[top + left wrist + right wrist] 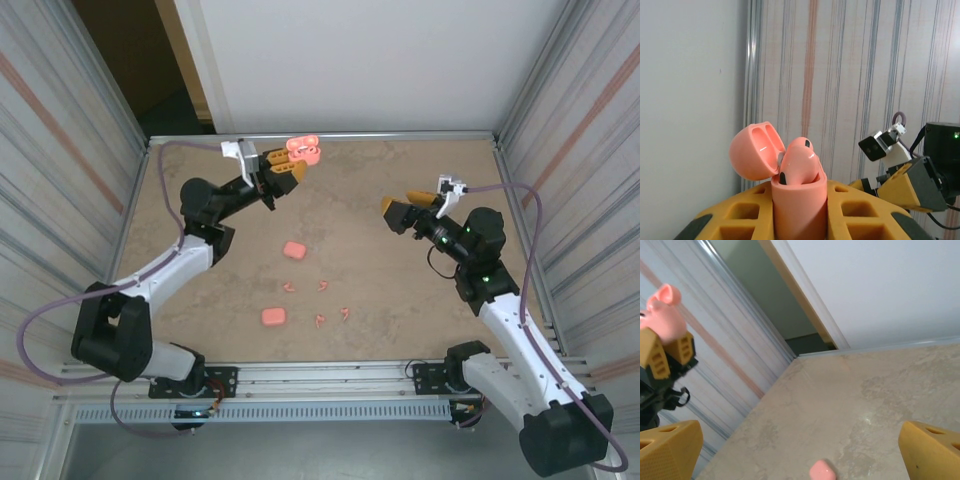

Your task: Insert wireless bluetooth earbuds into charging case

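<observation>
Left fingers clamp open pink case, earbud inside.

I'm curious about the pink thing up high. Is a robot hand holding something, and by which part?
The left end effector grips an open pink charging case by its lower body, lid flipped up. The right end effector is open, holding nothing.

Your items on hand:
- Charging case: smooth salmon-pink plastic, glossy, catching highlights.
- Fingers of your left claw: matt yellow plastic, moulded pockets.
- Surface: beige marbled stone look, low sheen.
- Side walls: streaked brushed-metal look.
- Near rail: bare ribbed aluminium, satin.
</observation>
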Controlling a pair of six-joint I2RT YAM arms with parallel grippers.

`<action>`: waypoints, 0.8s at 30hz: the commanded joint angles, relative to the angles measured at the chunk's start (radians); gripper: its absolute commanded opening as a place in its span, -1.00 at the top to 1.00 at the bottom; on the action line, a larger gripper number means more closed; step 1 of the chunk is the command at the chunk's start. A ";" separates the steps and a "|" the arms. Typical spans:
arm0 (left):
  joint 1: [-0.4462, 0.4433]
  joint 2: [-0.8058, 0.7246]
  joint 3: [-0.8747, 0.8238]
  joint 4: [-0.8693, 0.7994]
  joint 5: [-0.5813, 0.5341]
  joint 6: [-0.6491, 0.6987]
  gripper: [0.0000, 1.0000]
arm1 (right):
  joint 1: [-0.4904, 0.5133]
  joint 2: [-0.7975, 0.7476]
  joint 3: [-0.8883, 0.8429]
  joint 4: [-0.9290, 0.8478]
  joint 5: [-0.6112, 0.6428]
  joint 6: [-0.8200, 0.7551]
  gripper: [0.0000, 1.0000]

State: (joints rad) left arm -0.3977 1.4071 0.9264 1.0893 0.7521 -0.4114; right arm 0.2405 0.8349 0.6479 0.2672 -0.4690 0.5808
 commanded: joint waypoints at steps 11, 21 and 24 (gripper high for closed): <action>0.003 0.153 -0.009 0.324 0.066 -0.182 1.00 | -0.030 -0.056 -0.036 -0.038 -0.013 0.028 -0.98; 0.000 0.226 0.014 0.326 0.082 -0.177 1.00 | -0.034 -0.071 -0.030 -0.040 -0.019 0.037 -0.98; 0.000 0.224 0.005 0.325 0.081 -0.158 1.00 | -0.055 -0.049 -0.016 -0.008 -0.065 0.067 -0.98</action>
State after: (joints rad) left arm -0.3965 1.6344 0.9218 1.3449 0.8162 -0.5808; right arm 0.2039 0.7803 0.6075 0.2245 -0.4892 0.6044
